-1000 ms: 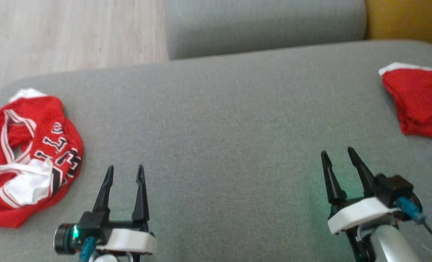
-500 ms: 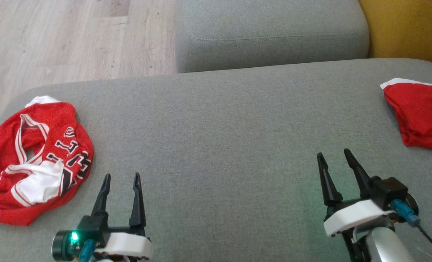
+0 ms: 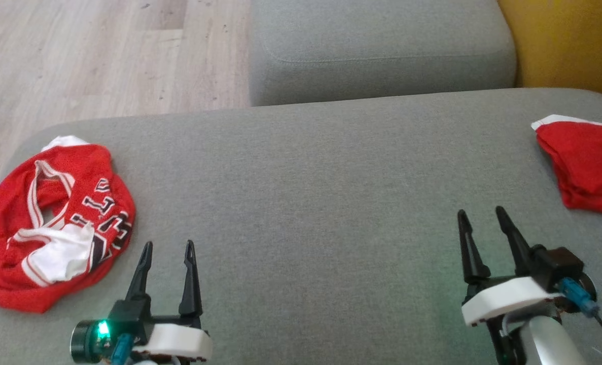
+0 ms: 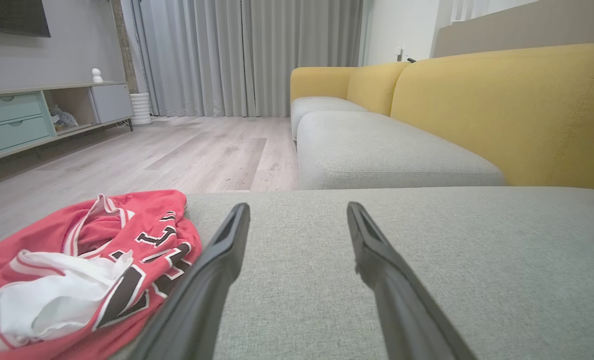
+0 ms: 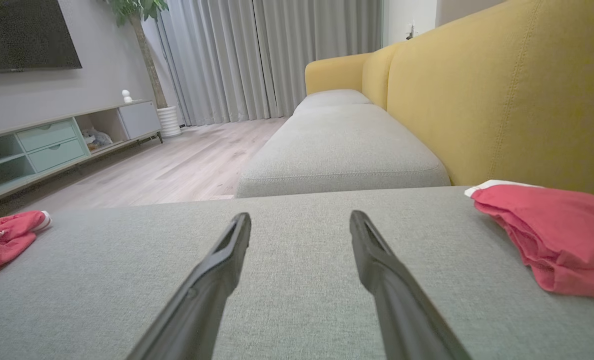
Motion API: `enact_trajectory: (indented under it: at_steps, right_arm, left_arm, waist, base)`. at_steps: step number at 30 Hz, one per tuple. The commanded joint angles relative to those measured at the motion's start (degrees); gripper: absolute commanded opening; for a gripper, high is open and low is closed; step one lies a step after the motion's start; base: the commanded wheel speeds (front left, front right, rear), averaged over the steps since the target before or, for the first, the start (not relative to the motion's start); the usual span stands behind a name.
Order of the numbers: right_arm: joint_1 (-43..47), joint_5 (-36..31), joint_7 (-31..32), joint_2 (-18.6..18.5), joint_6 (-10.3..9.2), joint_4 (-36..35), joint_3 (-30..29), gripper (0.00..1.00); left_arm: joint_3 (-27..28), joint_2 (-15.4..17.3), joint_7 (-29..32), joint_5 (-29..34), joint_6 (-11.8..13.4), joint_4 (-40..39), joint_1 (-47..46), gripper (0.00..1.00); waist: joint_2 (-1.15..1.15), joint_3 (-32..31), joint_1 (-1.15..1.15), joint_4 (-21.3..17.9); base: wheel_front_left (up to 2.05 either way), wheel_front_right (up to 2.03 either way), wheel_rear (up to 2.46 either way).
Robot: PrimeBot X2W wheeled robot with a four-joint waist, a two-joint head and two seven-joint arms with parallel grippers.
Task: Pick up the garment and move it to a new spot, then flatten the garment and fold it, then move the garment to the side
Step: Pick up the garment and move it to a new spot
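Red mesh, bunched into a loose heap, is lying at the left end of the grey sofa cushion (image 3: 306, 203) we are working over. This is the garment (image 3: 52, 223), and its white panels with thin red stripes and its black, white-outlined lettering are facing up. It is sitting close to the cushion's left edge, with the pale wood floor (image 3: 103, 50) just beyond.

We are holding our left gripper (image 3: 169, 244) just to the right of the garment, near it but not touching, with its two dark fingers standing wide apart and gripping nothing. In the left wrist view the lettering is showing just beside the left finger.

We are holding our right gripper (image 3: 481, 210) well apart from the garment, over the right half of the cushion, its jaws likewise spread wide and empty. A plainer folded red garment (image 3: 585, 167) with a white edge is resting at the cushion's far right end, near the right gripper yet clear of it.

Beyond our cushion a second grey seat cushion (image 3: 382, 45) is lying, and a yellow backrest (image 3: 564, 40) is rising along the right side.
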Motion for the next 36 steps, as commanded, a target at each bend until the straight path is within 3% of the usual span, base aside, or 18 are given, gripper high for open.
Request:
enact_trajectory:
  at_steps: [1, 15, 20, 25, 30, 36]
  right_arm:
    - [-0.94, -0.49, -0.77, 0.49, -0.05, -2.03, 0.63, 1.00]
    - [-1.71, -0.87, -0.77, 1.01, -0.05, -2.30, 1.91, 1.00]
    - [-1.89, -1.12, -0.78, 1.05, -0.05, -2.29, 2.25, 1.00]
    - [-2.15, -1.80, -0.78, 0.53, -0.05, -2.92, 1.55, 1.00]
    - [-3.73, -2.90, -0.78, -2.71, -0.05, -4.12, 1.08, 1.00]
    - [-7.75, -3.71, -0.78, -7.49, -0.05, -7.09, 1.37, 1.00]
  left_arm:
    - [2.01, -0.06, -0.13, 0.69, 0.31, -2.04, -2.32, 1.00]
    - [4.71, -0.06, -0.13, 2.29, 0.58, -3.83, -2.33, 1.00]
    - [6.52, -0.06, -0.13, 2.00, 0.72, -4.74, -2.06, 1.00]
    - [8.30, -0.04, -0.13, 2.72, 0.01, -5.95, -3.71, 1.00]
    - [10.07, 0.39, -0.13, 3.64, -1.32, -6.23, -10.68, 1.00]
    - [11.68, 3.20, 0.49, 3.55, -2.40, 6.28, -25.16, 1.00]
  waist:
    - [0.00, -0.10, 0.00, 1.12]
    - [0.00, 2.99, 0.00, 17.50]
    - [0.00, 4.26, 0.00, 21.60]
    - [0.00, 6.64, 0.00, 22.78]
    - [0.00, 13.05, 0.00, 22.12]
    - [0.00, 23.23, 0.00, 19.50]
  base:
    - [0.00, 0.00, 0.00]
    - [0.00, 0.00, 0.00]
    - [0.00, 0.00, 0.00]
    - [0.00, 0.00, 0.00]
    - [0.00, 0.00, 0.00]
    - [0.00, 0.00, 0.00]
